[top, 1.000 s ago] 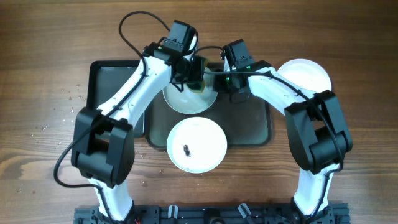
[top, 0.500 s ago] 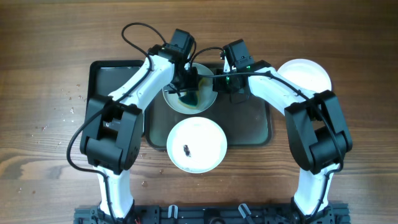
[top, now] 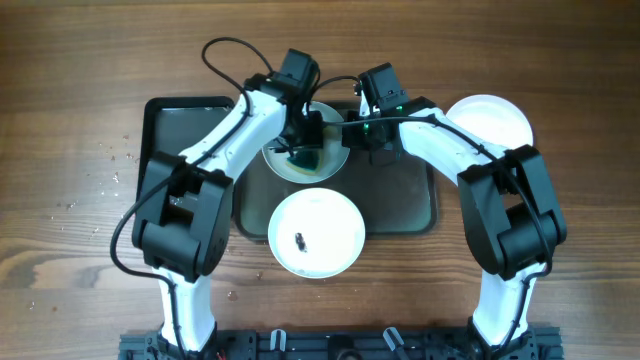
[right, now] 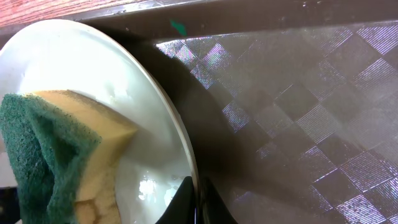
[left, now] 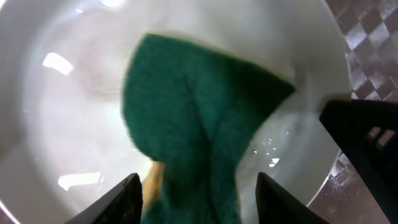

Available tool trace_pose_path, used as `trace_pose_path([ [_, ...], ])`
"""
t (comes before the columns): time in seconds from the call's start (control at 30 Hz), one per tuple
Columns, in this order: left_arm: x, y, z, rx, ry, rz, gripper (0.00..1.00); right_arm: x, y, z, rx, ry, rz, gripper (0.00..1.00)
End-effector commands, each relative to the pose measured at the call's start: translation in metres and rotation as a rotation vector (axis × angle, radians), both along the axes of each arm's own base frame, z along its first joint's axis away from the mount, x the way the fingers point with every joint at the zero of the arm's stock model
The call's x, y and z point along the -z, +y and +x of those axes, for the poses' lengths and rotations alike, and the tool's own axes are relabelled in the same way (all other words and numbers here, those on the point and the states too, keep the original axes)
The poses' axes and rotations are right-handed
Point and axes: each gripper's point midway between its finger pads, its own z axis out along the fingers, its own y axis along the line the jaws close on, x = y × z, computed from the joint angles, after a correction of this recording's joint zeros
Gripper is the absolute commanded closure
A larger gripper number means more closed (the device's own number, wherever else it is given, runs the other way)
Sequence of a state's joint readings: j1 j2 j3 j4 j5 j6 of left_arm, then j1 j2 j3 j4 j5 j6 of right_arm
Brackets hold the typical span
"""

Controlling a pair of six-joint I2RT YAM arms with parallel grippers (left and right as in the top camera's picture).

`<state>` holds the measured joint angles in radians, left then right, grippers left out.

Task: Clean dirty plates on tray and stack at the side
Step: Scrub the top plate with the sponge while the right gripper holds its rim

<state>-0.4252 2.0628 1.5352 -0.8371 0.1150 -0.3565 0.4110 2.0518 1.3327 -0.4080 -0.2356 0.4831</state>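
White plates, three, in the overhead view: far plate (top: 285,168) at the back of the tray (top: 405,200); near plate (top: 335,215) overhanging the tray's front rim, with a dark smear (top: 300,238) near its centre; side plate (top: 490,118) off the tray on the wooden table (top: 70,120), to the right. A black tray (top: 185,140) lies just left of the tray. Both arms meet over the far plate, but this view does not show how the jaws stand.

Left wrist view supplies the left claw (left: 199,202). It is part open, fingers (left: 126,202) apart. The sponge (left: 199,118) lies green side up between them on the far plate, with a gap visible at each side. Wet glints show on the plate beside the sponge.

Right wrist view shows the right claw (right: 196,198). It is pinched narrow on the far plate's rim, one tip on each side of it. This view also shows the sponge's yellow foam layer and the tray's chequered floor just beside the plate.
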Motion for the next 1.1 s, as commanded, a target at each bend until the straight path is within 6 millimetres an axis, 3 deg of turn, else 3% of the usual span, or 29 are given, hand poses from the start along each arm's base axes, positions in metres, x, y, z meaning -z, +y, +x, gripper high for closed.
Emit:
trace_pose_path([
  [0.0, 0.005, 0.004, -0.002, 0.003, -0.004, 0.036, 0.46, 0.011, 0.003, -0.004, 0.005, 0.024, 0.003, 0.95],
  [0.17, 0.011, 0.003, -0.004, 0.008, -0.007, 0.035, 0.53, 0.011, 0.003, -0.004, 0.006, 0.025, 0.003, 0.95],
  [0.4, 0.034, -0.001, -0.014, 0.027, -0.016, 0.031, 0.6, 0.011, 0.003, -0.004, 0.005, 0.024, 0.003, 0.95],
  [0.43, 0.037, -0.001, -0.015, 0.027, -0.014, 0.032, 0.67, 0.011, 0.003, -0.004, 0.005, 0.024, 0.003, 0.95],
  [0.47, 0.037, 0.001, -0.016, 0.025, -0.012, 0.034, 0.91, 0.011, 0.003, -0.004, 0.005, 0.024, 0.003, 0.95],
  [0.5, 0.037, 0.001, -0.015, 0.023, -0.012, 0.034, 0.96, 0.011, 0.003, -0.004, 0.006, 0.025, 0.003, 0.95],
  [0.6, 0.025, 0.004, -0.007, 0.009, -0.042, 0.019, 0.96, 0.011, 0.003, -0.004, 0.006, 0.024, 0.003, 0.95],
  [0.83, -0.034, 0.022, 0.022, -0.058, -0.173, -0.035, 0.96, 0.011, 0.003, -0.004, 0.005, 0.024, 0.003, 0.95],
  [0.93, -0.042, 0.034, 0.026, -0.086, -0.184, -0.037, 0.96, 0.011, 0.003, -0.004, 0.006, 0.024, 0.003, 0.95],
  [1.07, -0.036, 0.046, 0.024, -0.11, -0.152, -0.023, 0.96, 0.01, 0.003, -0.003, 0.006, 0.021, 0.005, 0.95],
])
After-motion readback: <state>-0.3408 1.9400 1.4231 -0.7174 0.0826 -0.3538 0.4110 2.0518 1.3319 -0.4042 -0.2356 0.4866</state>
